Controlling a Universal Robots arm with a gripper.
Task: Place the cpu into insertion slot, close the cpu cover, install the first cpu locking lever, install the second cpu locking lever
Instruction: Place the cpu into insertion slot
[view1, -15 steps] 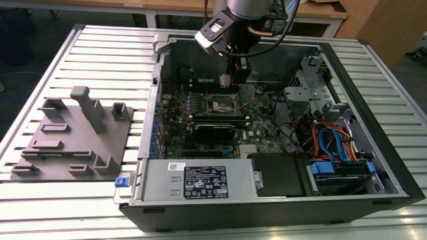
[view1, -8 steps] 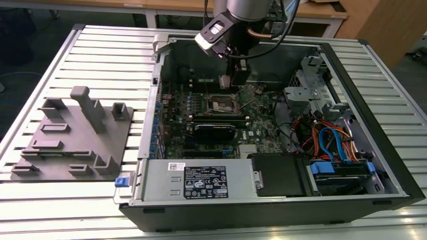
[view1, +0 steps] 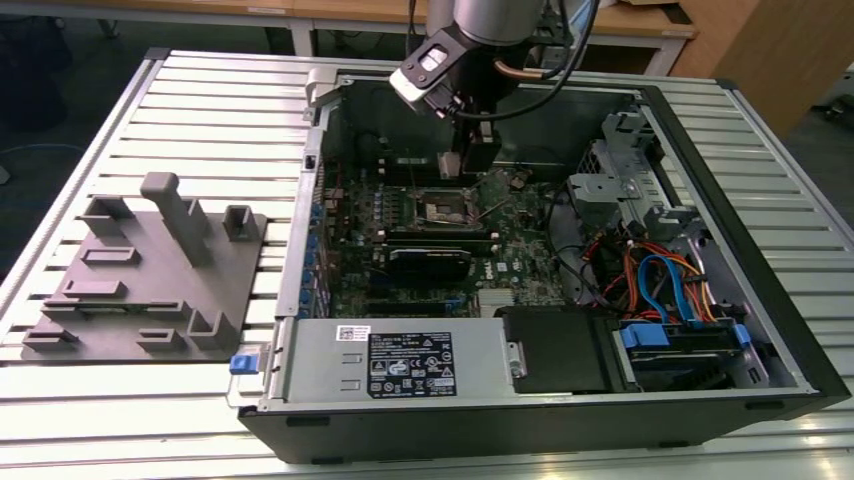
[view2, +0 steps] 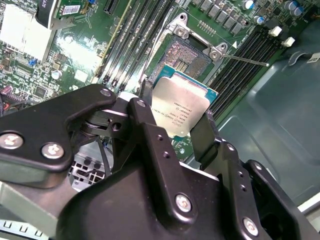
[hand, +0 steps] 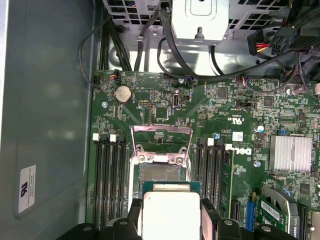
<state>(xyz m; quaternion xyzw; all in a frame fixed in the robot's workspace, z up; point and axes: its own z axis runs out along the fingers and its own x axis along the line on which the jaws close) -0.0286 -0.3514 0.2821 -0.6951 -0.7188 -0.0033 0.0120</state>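
My gripper (view2: 177, 107) is shut on the cpu (view2: 182, 102), a flat square chip with a silver top and green edge, clamped between two black fingers (view2: 205, 132). In the first wrist view the cpu (hand: 171, 212) hangs just short of the insertion slot (hand: 162, 172), whose pin field lies bare. The cpu cover (hand: 161, 128), a thin silvery frame, stands flipped open at the slot's far side. A thin wire locking lever (view2: 245, 60) sticks out beside the insertion slot (view2: 187, 57). In the exterior view the gripper (view1: 470, 160) hovers inside the open case above the insertion slot (view1: 447, 207).
Black memory slots (hand: 107, 175) flank the socket on both sides. A finned heatsink (hand: 292, 152) and cable bundles (view1: 661, 285) lie toward the exterior view's right. The case wall (hand: 45, 125) is close by. A grey fixture plate (view1: 147, 270) sits on the table outside the case.
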